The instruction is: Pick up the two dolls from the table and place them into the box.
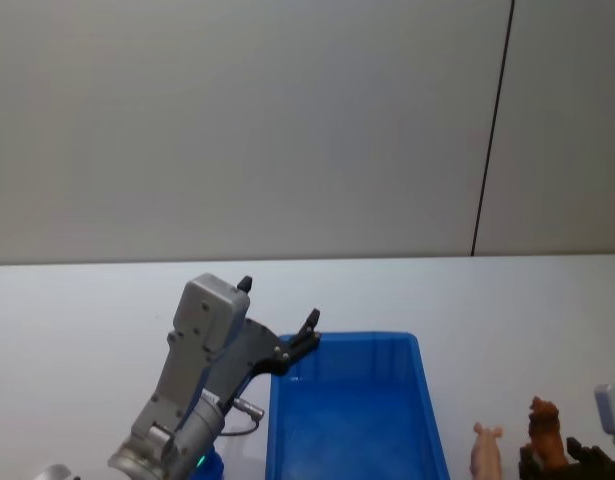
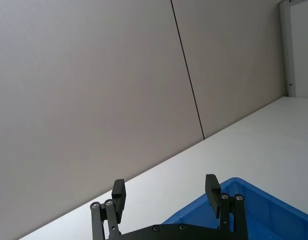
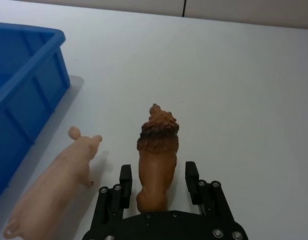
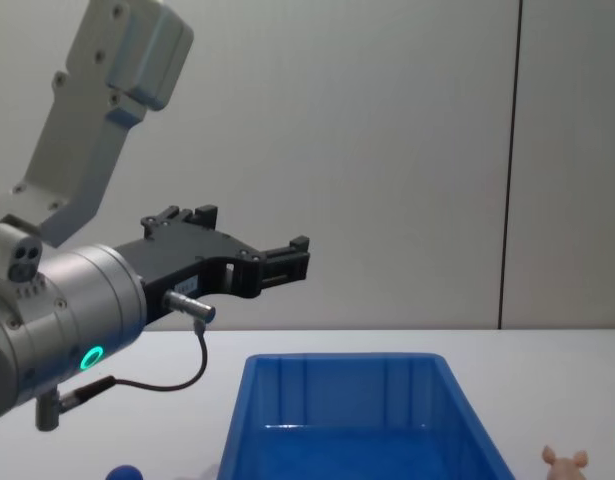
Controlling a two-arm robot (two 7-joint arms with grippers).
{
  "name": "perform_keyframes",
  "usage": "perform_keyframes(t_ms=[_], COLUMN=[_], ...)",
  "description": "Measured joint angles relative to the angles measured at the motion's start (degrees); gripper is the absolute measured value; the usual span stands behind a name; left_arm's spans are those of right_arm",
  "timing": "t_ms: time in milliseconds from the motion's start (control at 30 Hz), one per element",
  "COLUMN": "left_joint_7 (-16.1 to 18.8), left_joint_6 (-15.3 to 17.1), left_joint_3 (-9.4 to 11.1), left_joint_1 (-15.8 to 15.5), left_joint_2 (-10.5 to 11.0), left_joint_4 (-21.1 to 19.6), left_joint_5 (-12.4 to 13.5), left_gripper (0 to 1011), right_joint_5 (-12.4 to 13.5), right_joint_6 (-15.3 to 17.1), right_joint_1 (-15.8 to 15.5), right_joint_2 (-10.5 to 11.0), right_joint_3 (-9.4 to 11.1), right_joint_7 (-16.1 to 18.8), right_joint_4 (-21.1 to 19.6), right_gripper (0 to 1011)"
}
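while my left gripper point(image 2: 165, 184) hangs open near the box point(image 1: 367, 339), my open right gripper point(image 3: 158, 171) straddles the brown doll point(image 3: 158, 145).

Bare lab: white table point(image 1: 77, 340), panelled wall point(image 1: 237, 120)

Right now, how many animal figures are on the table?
2. The brown lion stands between the fingers of the open right claw; the pink pig is beside it, nearer the blue bin. A dark blue round thing left of the bin is mostly hidden.
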Motion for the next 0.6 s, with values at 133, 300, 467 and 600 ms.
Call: perform_keyframes(t_ms=[133, 300, 467, 600], left_joint_7=[0.0, 0.0, 0.0, 0.0], left_joint_6=[0.0, 0.0, 0.0, 0.0], left_joint_3=[0.0, 0.0, 0.0, 0.0], left_joint_1=[0.0, 0.0, 0.0, 0.0], left_joint_2=[0.0, 0.0, 0.0, 0.0], left_joint_4=[0.0, 0.0, 0.0, 0.0], left_joint_5=[0.0, 0.0, 0.0, 0.0], left_gripper=[1003, 1003, 1003, 1003], right_joint_5=[0.6, 1.2, 0.9, 0.3], right_joint_6=[0.7, 1.2, 0.6, -0.1], right_joint_1=[0.0, -0.3, -0.7, -0.9], right_joint_2=[-0.2, -0.3, -0.3, -0.3], right_joint_3=[0.3, 0.6, 0.8, 0.8], right_joint_7=[-0.8, -1.9, -2.5, -2.6], right_joint_4=[0.1, 0.0, -1.0, -1.8], right_gripper=[578, 394, 288, 288])
